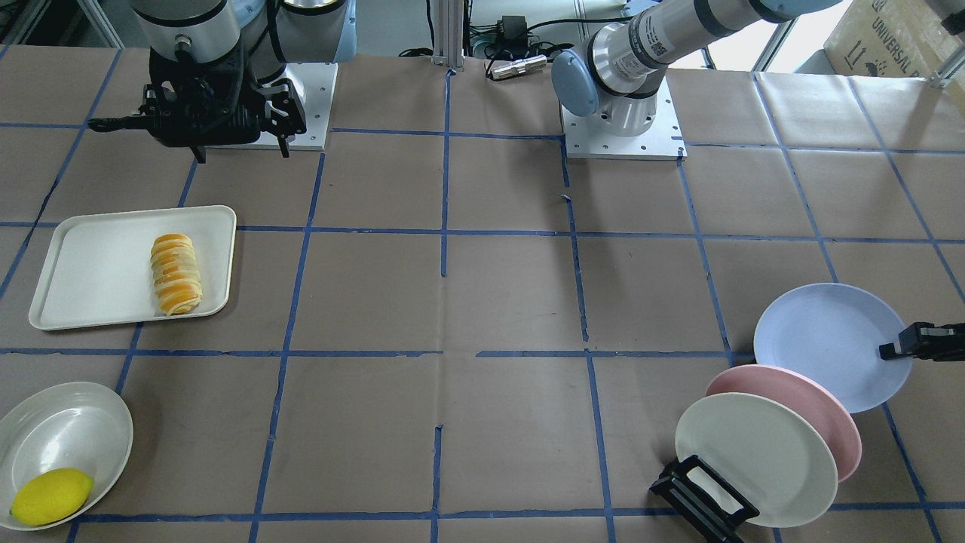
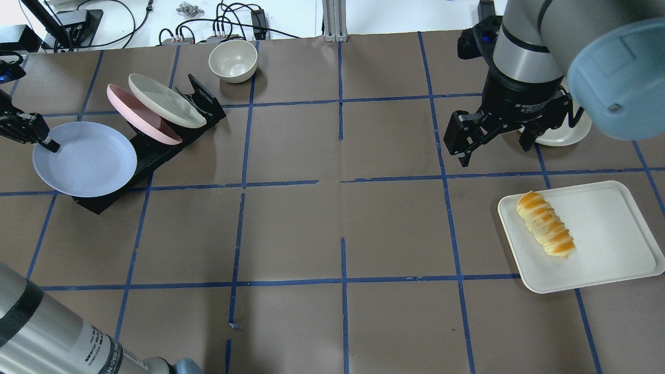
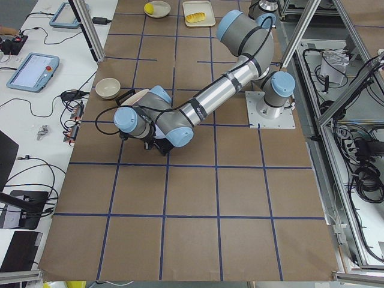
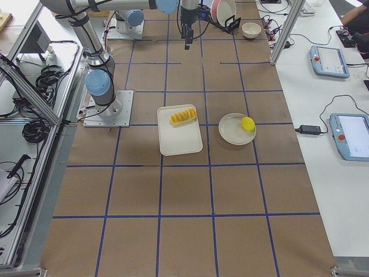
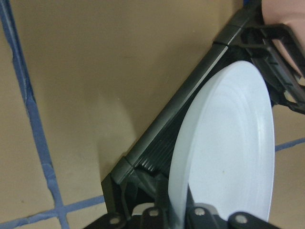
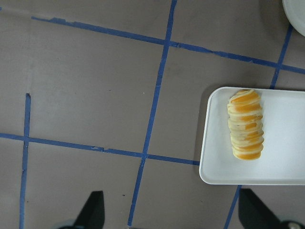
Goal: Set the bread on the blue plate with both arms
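Observation:
The bread [image 1: 176,273], a roll with orange and cream stripes, lies on a white tray [image 1: 90,302]; it also shows in the overhead view [image 2: 545,230] and the right wrist view [image 6: 245,125]. My right gripper [image 2: 493,148] is open and empty, hovering over the table beyond the tray; its fingertips [image 6: 93,210] frame the bottom of its wrist view. The blue plate [image 2: 85,158] stands tilted at the end of a black rack [image 2: 156,148]. My left gripper [image 2: 44,140] is shut on its rim, and the plate edge [image 5: 228,152] runs between the fingers.
A pink plate [image 2: 132,114] and a cream plate [image 2: 166,106] stand in the same rack. A cream bowl [image 2: 233,61] sits behind it. A lemon [image 1: 51,495] lies on a white plate [image 1: 68,430] near the tray.

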